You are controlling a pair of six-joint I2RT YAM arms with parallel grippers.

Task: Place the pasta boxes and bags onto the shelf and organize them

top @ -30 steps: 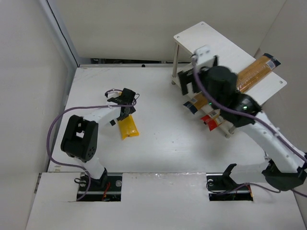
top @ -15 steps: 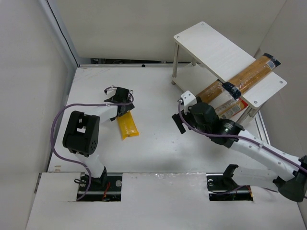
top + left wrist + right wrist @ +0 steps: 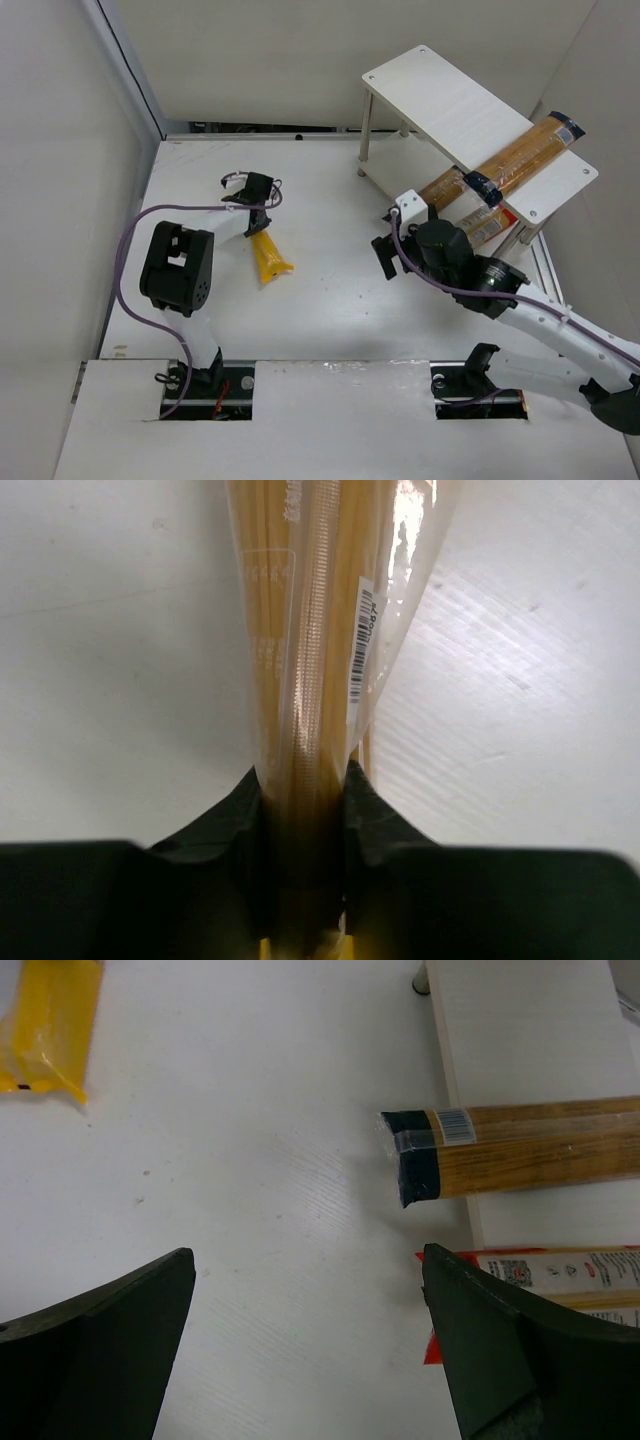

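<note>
The bright yellow bag (image 3: 269,257) lies left of centre on the table, and my left gripper (image 3: 256,220) is shut on its far end. In the left wrist view the bag (image 3: 310,640) runs away from the gripper (image 3: 305,792), pinched between both black fingers (image 3: 372,810). The shelf (image 3: 450,95) stands at the back right. One orange-brown pack (image 3: 525,152) lies across its top. A second orange-brown pack (image 3: 520,1150) and a red-and-white one (image 3: 545,1265) lie on the lower board (image 3: 530,1030). My right gripper (image 3: 385,256) hangs open in front of the shelf, nothing between its fingers (image 3: 306,1250).
The shelf's thin metal legs (image 3: 365,130) stand near my right arm. The lower packs stick out past the board's front edge. White walls close the table on the left and at the back. A purple cable (image 3: 125,260) loops beside the left arm.
My left gripper has shut on the yellow bag, squeezing it narrower. My right arm has drawn back from the shelf toward the table's middle, still open.
</note>
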